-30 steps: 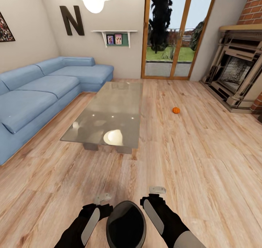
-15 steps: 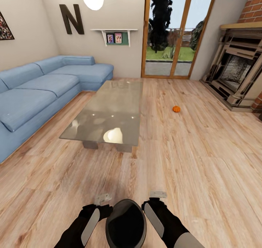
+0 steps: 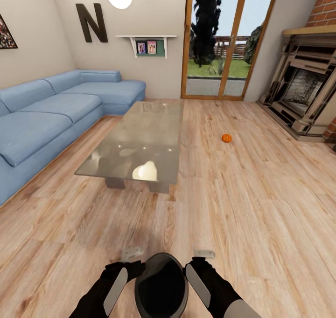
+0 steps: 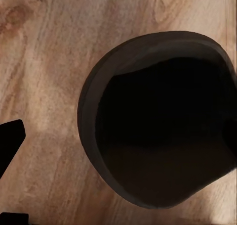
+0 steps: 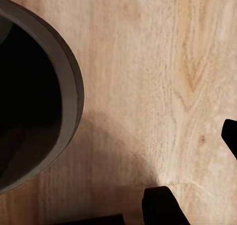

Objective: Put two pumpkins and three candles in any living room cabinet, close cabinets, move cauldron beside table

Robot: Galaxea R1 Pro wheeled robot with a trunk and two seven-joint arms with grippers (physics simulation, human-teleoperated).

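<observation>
Cauldron (image 3: 161,286), round and black with a dark inside, is sitting low at the near edge of the head view, between the two forearms, over the wooden floor (image 3: 261,206). Whether it is resting on the boards or hanging above them cannot be told.

Floor, pale planks, is running across the whole room. Sofa (image 3: 51,117), blue and L-shaped, is lining the left wall. Table (image 3: 140,141), low with a reflective grey glass top on a short grey base, is standing ahead of the cauldron, well apart from it, with the sofa along its left side. Glass doors (image 3: 219,43) with wooden frames are showing garden at the far wall. Fireplace (image 3: 303,94) is standing at the right under brick.

Left tool (image 3: 132,252) is flanking the cauldron's left rim; right tool (image 3: 204,253) is flanking its right rim. Each wrist view is showing the cauldron's rim (image 4: 91,111) (image 5: 71,81) beside dark fingertips (image 4: 10,136) (image 5: 163,205) over bare planks, nothing between them. How far either tool is parted cannot be told, nor whether either is touching the pot.

Pumpkin (image 3: 227,138), small and orange, is lying on the floor to the right of the table, toward the fireplace.
</observation>
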